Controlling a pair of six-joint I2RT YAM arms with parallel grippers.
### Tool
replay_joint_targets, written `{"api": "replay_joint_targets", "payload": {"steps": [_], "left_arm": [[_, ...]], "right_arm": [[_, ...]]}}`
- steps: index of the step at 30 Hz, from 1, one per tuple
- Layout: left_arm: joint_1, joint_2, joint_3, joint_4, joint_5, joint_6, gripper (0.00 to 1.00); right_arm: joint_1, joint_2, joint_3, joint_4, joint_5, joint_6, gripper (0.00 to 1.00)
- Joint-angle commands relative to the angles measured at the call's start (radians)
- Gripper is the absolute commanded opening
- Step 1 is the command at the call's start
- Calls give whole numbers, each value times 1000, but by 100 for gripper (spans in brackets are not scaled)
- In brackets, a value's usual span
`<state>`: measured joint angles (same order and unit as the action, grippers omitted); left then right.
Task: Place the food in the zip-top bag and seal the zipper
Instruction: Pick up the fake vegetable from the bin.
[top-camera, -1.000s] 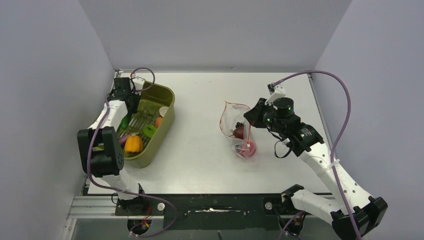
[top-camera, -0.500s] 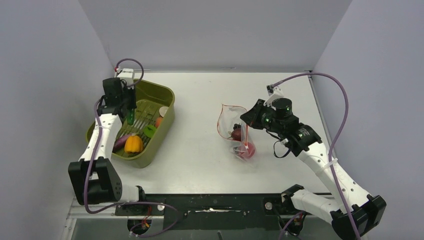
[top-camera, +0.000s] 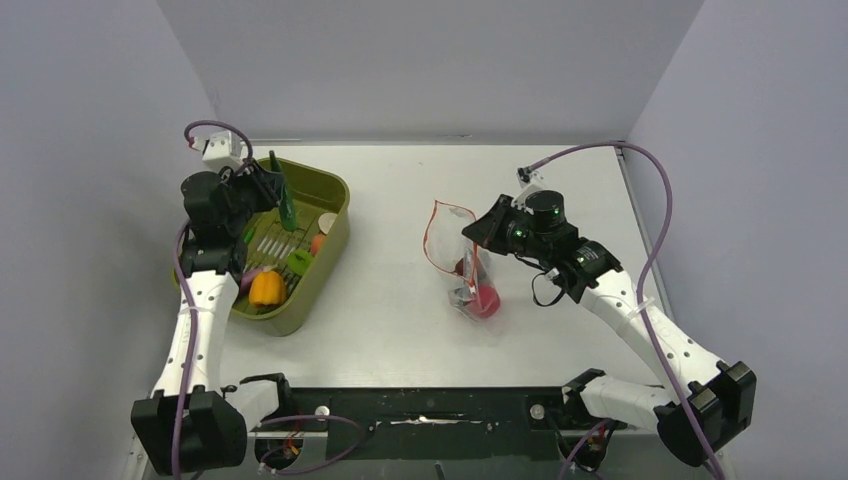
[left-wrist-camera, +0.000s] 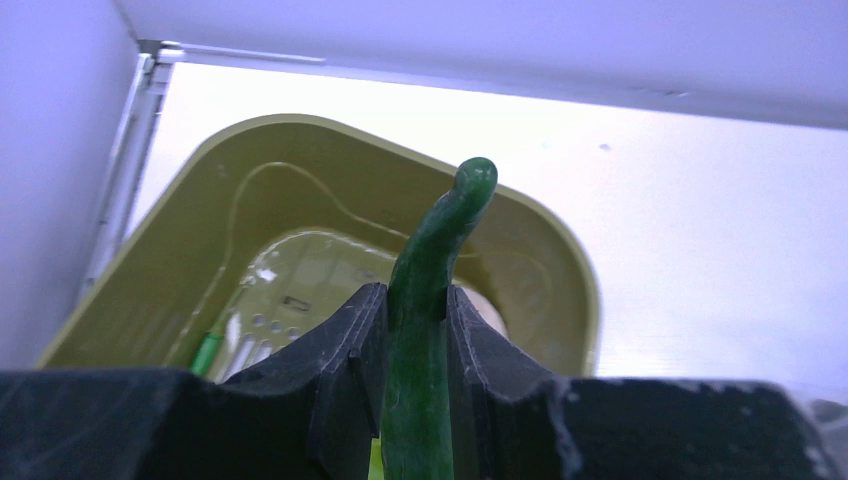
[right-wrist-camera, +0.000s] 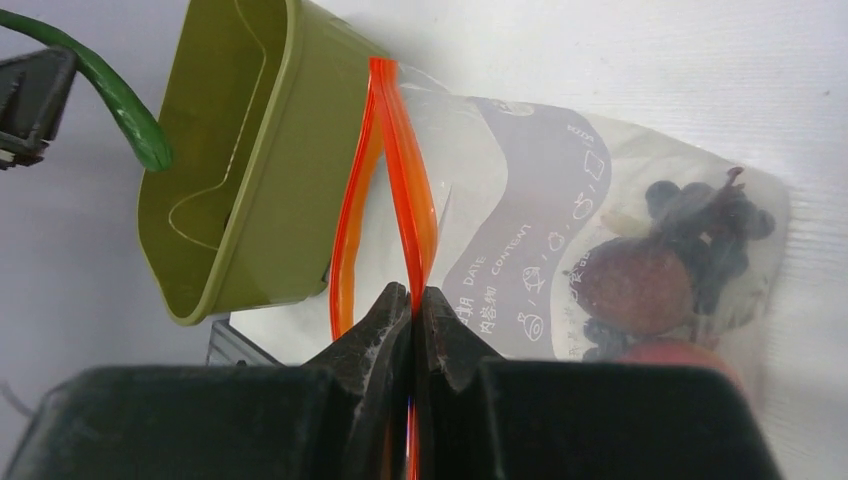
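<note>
On the white worktop (top-camera: 400, 190), the olive-green tub (top-camera: 338, 225) sat at 9 o'clock. The clear zip-top bag (top-camera: 447, 232) lay just toward 3 o'clock of centre, well apart from the tub. The left tool (left-wrist-camera: 415, 305) was clenched on a slim green toy vegetable (left-wrist-camera: 437, 225), held above the tub. The right tool (right-wrist-camera: 411, 300) was pinched tight on what looked like one lip of the orange-red zipper (right-wrist-camera: 400, 170). I judged the bag to be light, limp, slippery film, best taken by that stiffer strip. The vegetable seemed a light, hard, smooth stalk that could swivel in a mid-length grip. Only the right wrist view showed the mouth parted at 12 o'clock of the pinch, with a dark grape bunch (right-wrist-camera: 705, 225) and a brownish-red round piece (right-wrist-camera: 630, 285) inside. Only the top view showed the orange-yellow piece (top-camera: 266, 288) lying in the tub.
</note>
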<state>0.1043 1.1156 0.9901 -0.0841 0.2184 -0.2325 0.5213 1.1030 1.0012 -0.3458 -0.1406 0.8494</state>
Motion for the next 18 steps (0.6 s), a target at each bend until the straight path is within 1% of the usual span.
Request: {"api": "replay_joint_targets", "payload": {"steps": [1,4,7,14,18], "left_arm": [[-3,-69,-11,268,161,-251,0],[-24,-93,-27,357,191,-329,0],[-66,-113,-54,429,193,-371,0],[-222,-142,-135,564,152,-473,0],[-327,-155,-180,634,89,-503,0]], "right_arm": [[37,28,47,107,-5,43,0],[49,49,49,132,-7,63,0],[58,65,52,160,-14,80,0],[68,80,51,195,-2,93,0],[68,88,37,210,-14,112,0]]}}
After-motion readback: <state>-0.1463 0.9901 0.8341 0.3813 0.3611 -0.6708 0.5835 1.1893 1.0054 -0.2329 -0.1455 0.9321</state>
